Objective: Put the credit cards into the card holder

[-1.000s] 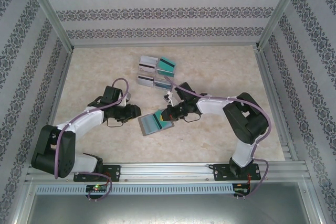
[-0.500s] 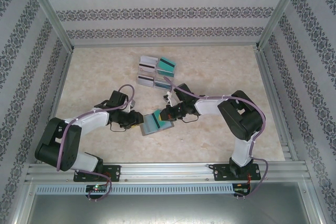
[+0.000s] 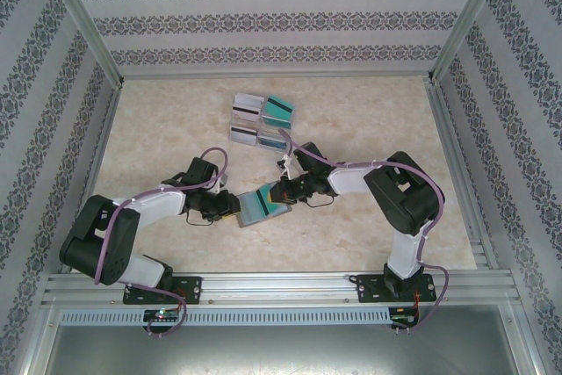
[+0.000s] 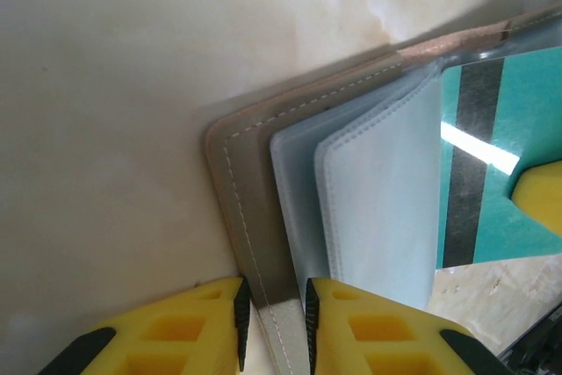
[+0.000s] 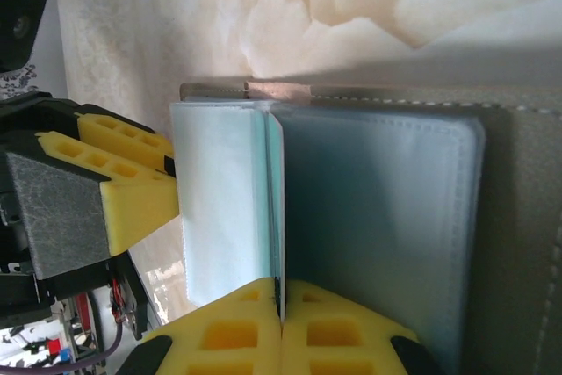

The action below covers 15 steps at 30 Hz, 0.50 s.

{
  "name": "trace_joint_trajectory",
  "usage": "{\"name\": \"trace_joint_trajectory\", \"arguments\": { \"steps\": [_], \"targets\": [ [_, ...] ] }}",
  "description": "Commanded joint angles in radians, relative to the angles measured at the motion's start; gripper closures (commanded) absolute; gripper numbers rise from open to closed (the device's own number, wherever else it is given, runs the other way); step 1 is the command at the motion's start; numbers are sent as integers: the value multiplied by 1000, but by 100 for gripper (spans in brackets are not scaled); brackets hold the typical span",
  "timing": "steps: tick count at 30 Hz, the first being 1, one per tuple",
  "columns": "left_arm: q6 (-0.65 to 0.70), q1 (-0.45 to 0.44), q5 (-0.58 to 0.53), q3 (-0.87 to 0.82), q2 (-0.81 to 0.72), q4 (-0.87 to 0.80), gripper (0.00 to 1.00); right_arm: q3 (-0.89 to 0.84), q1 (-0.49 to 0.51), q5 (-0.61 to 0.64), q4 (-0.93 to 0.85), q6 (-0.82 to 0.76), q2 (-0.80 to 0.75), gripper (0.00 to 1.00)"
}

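The grey card holder lies open in the middle of the table, its bluish sleeves fanned up. My left gripper is at its left edge. In the left wrist view the narrow jaws have the grey cover between them, not yet gripping it. My right gripper is shut on a teal credit card with a dark stripe. That card stands edge-on between two sleeves, just above the shut right gripper. More credit cards, teal and white-grey, sit in the tray.
A clear four-compartment tray stands behind the holder, toward the back of the table. Patterned walls and metal posts close in the table on three sides. The left gripper's yellow fingers sit close to the holder in the right wrist view.
My left gripper has moved right to the holder's left edge and narrowed its jaws around the cover. The right gripper has barely moved and still holds the teal card.
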Motion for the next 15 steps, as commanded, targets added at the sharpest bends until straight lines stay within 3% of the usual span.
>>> {"name": "trace_joint_trajectory", "arguments": {
  "steps": [1, 15],
  "targets": [
    [-20, -38, 8, -16, 25, 70, 75, -4, 28, -23, 33, 38, 14, 100],
    [-29, -41, -1, -30, 12, 86, 76, 16, 48, -95, -20, 11, 39, 100]
  ]
}}
